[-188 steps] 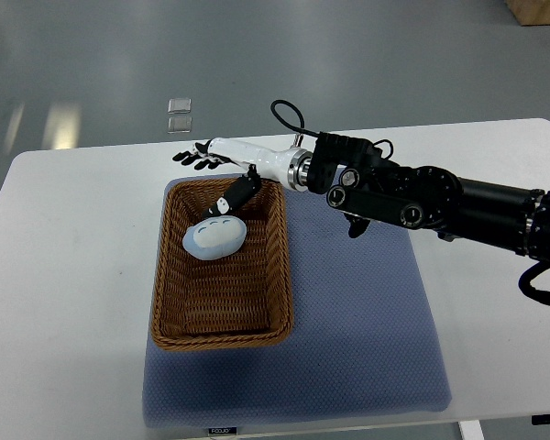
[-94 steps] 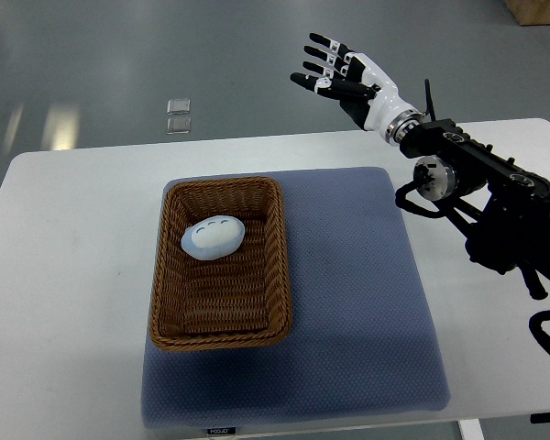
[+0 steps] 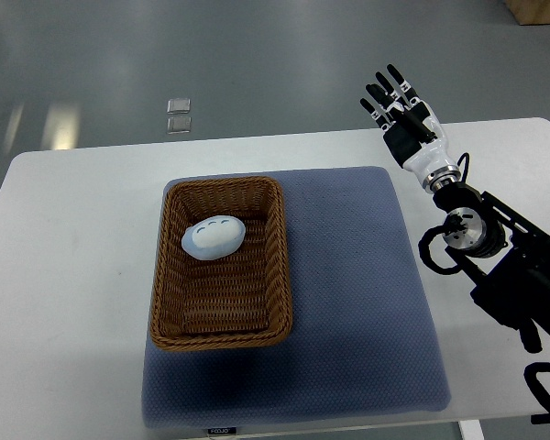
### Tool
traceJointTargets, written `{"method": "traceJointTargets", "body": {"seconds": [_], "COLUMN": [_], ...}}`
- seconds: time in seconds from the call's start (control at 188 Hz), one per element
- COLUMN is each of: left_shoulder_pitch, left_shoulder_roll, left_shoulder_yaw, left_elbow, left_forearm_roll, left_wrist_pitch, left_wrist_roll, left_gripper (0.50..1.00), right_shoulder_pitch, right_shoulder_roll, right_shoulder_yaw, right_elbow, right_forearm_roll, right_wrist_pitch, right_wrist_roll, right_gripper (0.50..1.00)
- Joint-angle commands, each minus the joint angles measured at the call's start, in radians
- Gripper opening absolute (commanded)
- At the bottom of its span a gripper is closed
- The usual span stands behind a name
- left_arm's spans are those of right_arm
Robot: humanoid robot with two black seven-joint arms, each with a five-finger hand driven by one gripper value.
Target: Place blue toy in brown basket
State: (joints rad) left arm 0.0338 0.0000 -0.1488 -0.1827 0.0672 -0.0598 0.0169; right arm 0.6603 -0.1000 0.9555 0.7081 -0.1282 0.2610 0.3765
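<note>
Blue toy (image 3: 214, 237) lay in brown basket (image 3: 222, 338); looked soft, light, graspable across middle. Right hand (image 3: 401, 117) spread, empty, upper right.

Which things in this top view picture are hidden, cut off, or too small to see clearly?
- Left arm: not in the top view at all.
- Right arm behind the right hand: cut off by the right edge.
- Underside of the blue toy: hidden by the toy itself, resting in the brown basket.
- Label on the blue mat: too small to read.
</note>
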Motion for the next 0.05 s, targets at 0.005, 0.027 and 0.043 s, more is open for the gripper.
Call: {"method": "traceJointTargets", "body": {"seconds": [0.005,0.027,0.043], "left_shoulder_pitch": [0.0,0.0,0.0], "left_shoulder_roll": [0.0,0.0,0.0], "left_shoulder_yaw": [0.0,0.0,0.0], "left_elbow": [0.0,0.0,0.0], "left_forearm_roll": [0.0,-0.001,0.0], "left_wrist_pitch": [0.0,0.0,-0.002], "left_wrist_roll": [0.0,0.0,0.0], "left_gripper": [1.0,1.0,1.0], "right_shoulder_pitch": [-0.008,-0.008,-0.008], "right_shoulder_roll": [0.0,0.002,0.002], "right_shoulder_yaw": [0.0,0.0,0.0], "right_elbow": [-0.036,-0.042,-0.047], "right_forearm_roll": [0.007,0.007,0.007], "right_wrist_pitch": [0.04,0.038,0.038], "right_wrist_roll": [0.001,0.001,0.001], "right_gripper": [0.911,0.911,0.911]}}
